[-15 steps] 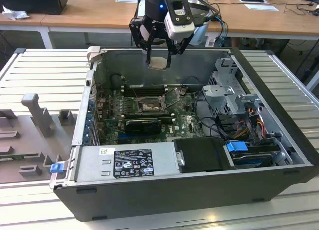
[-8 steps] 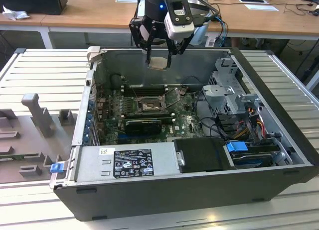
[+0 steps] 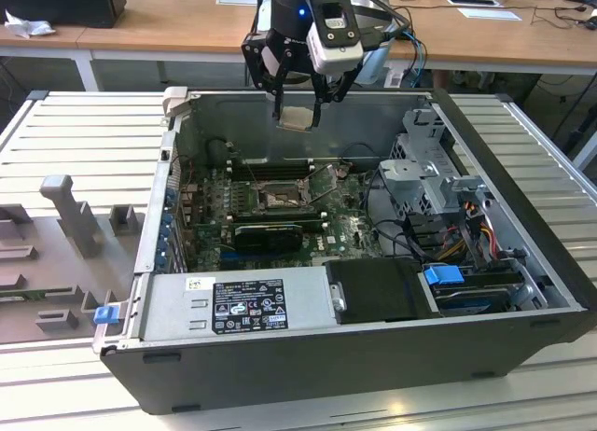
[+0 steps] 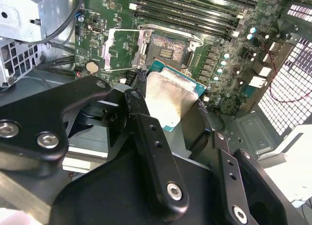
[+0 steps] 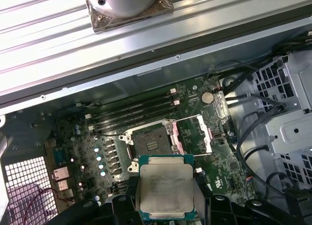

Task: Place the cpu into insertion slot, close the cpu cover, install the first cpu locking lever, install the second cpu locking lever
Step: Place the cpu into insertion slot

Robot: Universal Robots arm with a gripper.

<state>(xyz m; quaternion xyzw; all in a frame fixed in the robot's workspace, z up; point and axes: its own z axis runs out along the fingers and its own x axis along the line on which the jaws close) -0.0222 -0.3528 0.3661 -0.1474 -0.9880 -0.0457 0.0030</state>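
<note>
Pinching the cpu (image 3: 297, 119) by two opposite edges, my claw (image 3: 298, 112) hangs over the far side of the open computer case (image 3: 522, 291), which lies on the ribbed metal worktop (image 3: 84, 132). I read the fingers (image 4: 141, 113) as narrowed onto the chip, one on each side. Its pale metal top faces the cameras in both wrist views (image 4: 170, 101) (image 5: 165, 193).

The cpu is held in the air, well above the green board (image 3: 350, 221) and touching nothing but the claw. From the exterior view it sits about level with the case's far wall.

Below it I see the insertion slot (image 3: 280, 200) in the far half of the board, just near of the long black memory slots (image 5: 131, 110). The slot's dark centre lies bare inside its grey metal rim in both wrist views (image 5: 151, 146) (image 4: 168, 52). The cpu cover (image 5: 208, 135) is swung open and stands beside the slot, with green board showing through its square window; the second wrist view shows it too (image 4: 109, 52).

A grey power supply (image 3: 233, 305) fills the near side of the case. A metal drive cage (image 3: 429, 170) with bundled cables sits toward the exterior view's right.
</note>
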